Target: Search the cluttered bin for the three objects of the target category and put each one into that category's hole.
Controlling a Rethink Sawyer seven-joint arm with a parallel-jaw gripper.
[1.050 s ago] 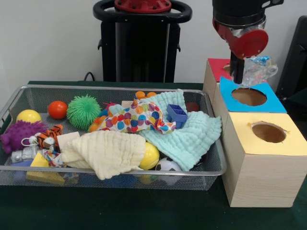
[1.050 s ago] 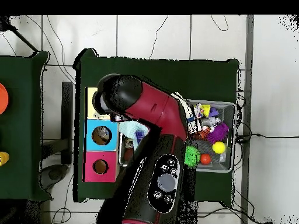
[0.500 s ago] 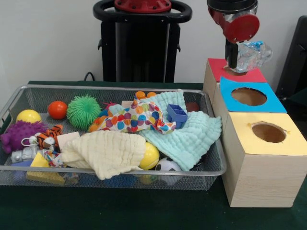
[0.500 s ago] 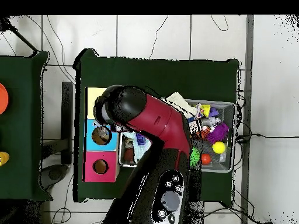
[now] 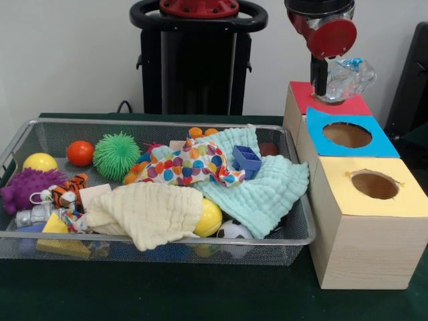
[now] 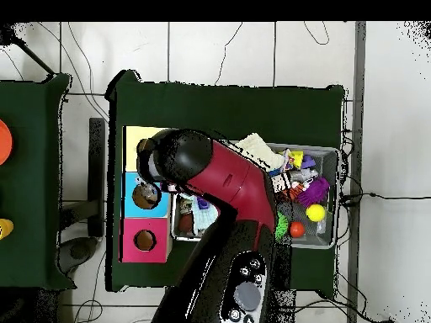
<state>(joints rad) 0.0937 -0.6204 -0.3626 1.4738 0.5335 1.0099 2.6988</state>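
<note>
From the front, the tool (image 5: pixel 321 85) is clenched on a crumpled clear plastic piece (image 5: pixel 344 78), held aloft over the blue-topped box so it can likely drop into that box's opening, clearly visible here. The wire bin (image 5: pixel 40 132) stays cluttered with cloths and balls.

From overhead, the arm (image 6: pixel 223 172) covers the tool; the blue hole (image 6: pixel 146 196) and red hole (image 6: pixel 145 240) show open.

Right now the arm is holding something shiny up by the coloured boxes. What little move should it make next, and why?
Probably lower it. The gripper holds a crumpled clear plastic thing above the blue box, whose hole is clearly visible below them, so it should line up there before letting go.
</note>
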